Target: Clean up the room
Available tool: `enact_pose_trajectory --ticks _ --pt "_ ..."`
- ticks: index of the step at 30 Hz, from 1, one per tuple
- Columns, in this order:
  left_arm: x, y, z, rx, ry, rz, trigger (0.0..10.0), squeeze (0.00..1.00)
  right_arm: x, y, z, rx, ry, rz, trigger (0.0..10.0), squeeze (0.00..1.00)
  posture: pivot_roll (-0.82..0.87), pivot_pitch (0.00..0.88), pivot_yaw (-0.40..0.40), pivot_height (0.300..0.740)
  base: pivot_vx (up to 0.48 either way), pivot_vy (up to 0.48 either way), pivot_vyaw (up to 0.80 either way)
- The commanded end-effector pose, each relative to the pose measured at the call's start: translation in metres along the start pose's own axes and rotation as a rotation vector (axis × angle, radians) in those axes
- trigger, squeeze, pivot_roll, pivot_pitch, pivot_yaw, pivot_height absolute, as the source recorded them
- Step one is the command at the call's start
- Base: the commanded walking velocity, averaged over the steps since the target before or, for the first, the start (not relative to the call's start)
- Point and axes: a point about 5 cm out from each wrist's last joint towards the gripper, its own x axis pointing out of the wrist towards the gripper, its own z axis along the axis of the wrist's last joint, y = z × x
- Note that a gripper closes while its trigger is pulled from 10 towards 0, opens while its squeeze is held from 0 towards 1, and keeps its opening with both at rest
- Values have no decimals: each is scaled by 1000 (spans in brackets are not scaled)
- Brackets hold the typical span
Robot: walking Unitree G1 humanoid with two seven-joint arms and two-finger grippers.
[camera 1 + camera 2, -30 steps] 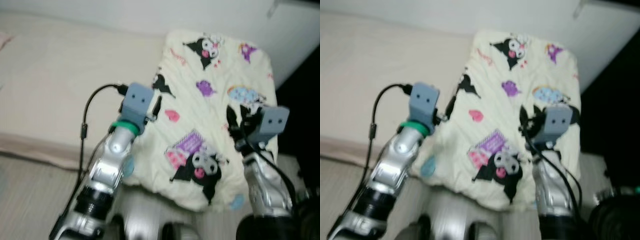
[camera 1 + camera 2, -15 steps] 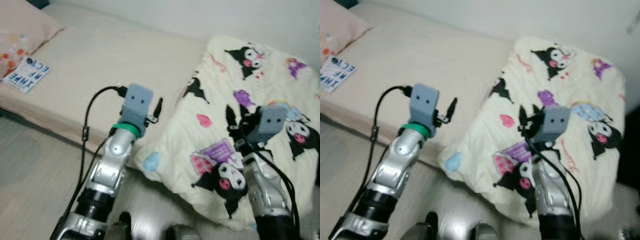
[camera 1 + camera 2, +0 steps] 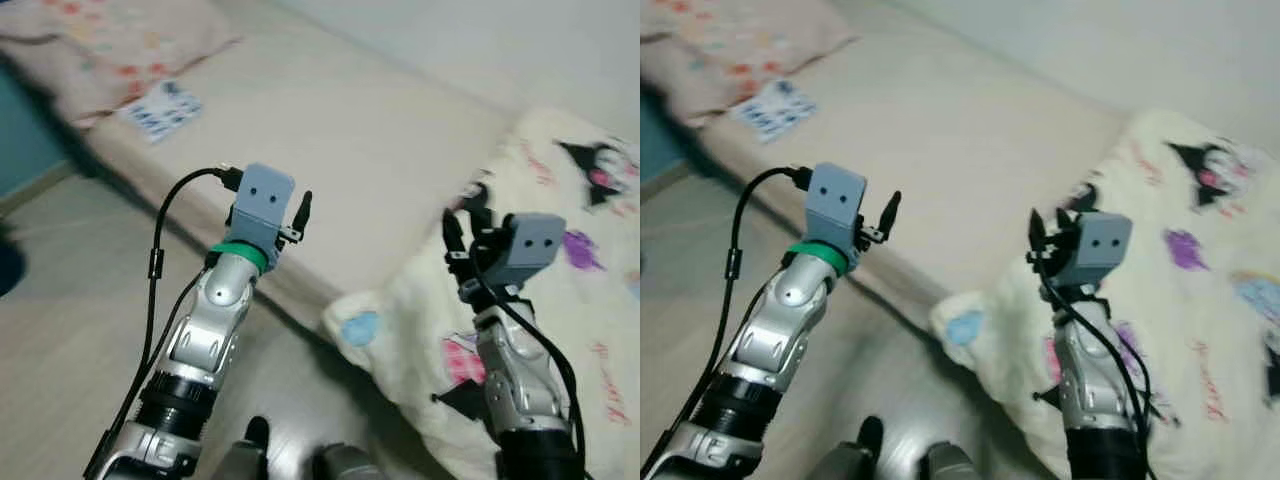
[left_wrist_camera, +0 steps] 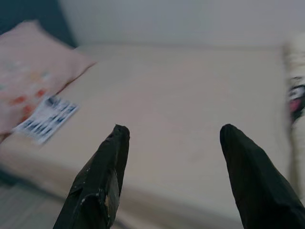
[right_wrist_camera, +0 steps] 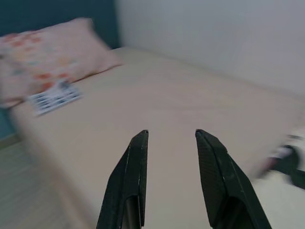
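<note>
- Left eye view shows a cream blanket (image 3: 560, 300) printed with black cartoon characters, purple shapes and a pale blue heart near its lower corner; it is bunched at the foot end of the bed (image 3: 380, 150), with its lower edge spilling over the bed's near edge toward the floor (image 3: 80, 300).
- The blanket's far side is cut off by the frame, and the print is smeared by blur, so the characters' details are hard to read.
- A pink pillow (image 3: 110, 40) with small red and orange spots lies at the head end of the bed; its pattern is soft and indistinct.
- A white leaflet (image 3: 160, 108) with dark lettering lies on the sheet just beside the pillow, near the bed's near edge; the text cannot be read.
- The left gripper (image 4: 171, 138) is raised in the air before the bed's near edge, its fingers spread wide apart and holding nothing.
- The right gripper (image 5: 171, 136) is raised above the blanket's edge, its fingers parted with a narrower gap, also released and grasping nothing.
- The lower parts of both silver arms run out of the bottom of the frame.
</note>
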Motion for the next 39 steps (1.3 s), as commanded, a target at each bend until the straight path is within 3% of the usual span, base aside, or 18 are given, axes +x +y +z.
enact_pose_trajectory --ticks 1,23,33,39 --pt "-1 -5 -3 1 18 -17 10000 0 -5 -3 -6 6 25 -10 10000 0 -161 140 -11 740 0 0 769" --pt "-6 9 -8 36 23 38 10000 0 -2 34 -4 95 0 143 10000 0 -149 140 -5 740 0 0 769" --pt "-9 18 -10 59 16 85 10000 0 -1 48 0 135 -14 194 10000 0 -153 134 -9 740 418 0 768" --pt "-9 22 -12 68 19 105 10000 0 0 56 4 178 -28 237 10000 0 -146 133 -7 740 475 0 0"
